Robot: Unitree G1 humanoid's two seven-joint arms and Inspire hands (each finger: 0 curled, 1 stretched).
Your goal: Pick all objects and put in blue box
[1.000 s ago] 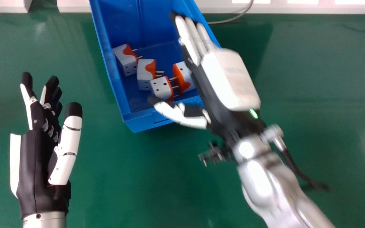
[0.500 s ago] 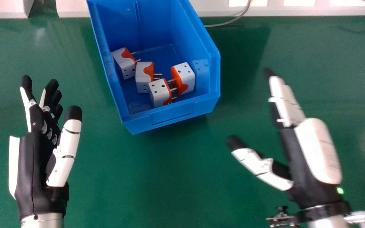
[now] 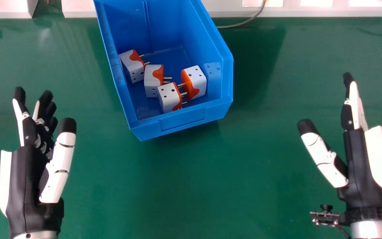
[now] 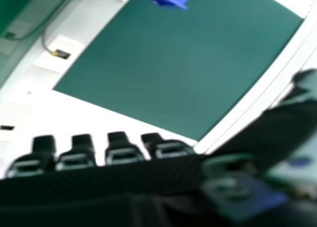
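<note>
White-and-orange plug adapters (image 3: 169,96), four in all, lie inside the blue box (image 3: 182,120). To its right, the right hand (image 3: 363,172) is released above the green tabletop (image 3: 177,182), fingers extended forward, thumb spread boxward. The left hand (image 3: 28,179), also open, is at left.

1. Up at the top of the head view, the frame edge chops off the far end of the blue box (image 3: 182,121), and a grey cable (image 3: 244,22) runs out too.
2. Center, the box's near wall covers the base of the nearest plug adapter (image 3: 169,97), which itself blocks part of the white-and-orange adapter (image 3: 152,79) behind it.
3. Lower left, the left hand (image 3: 31,179)'s fingers partly hide one another; its forearm (image 3: 41,235) is cut off.
4. Lower right, the right hand (image 3: 360,166)'s fingers overlap, and its forearm gets cropped.
5. In the right hand view, the box is mostly cut off, and the thumb (image 4: 270,133) is blurred.
</note>
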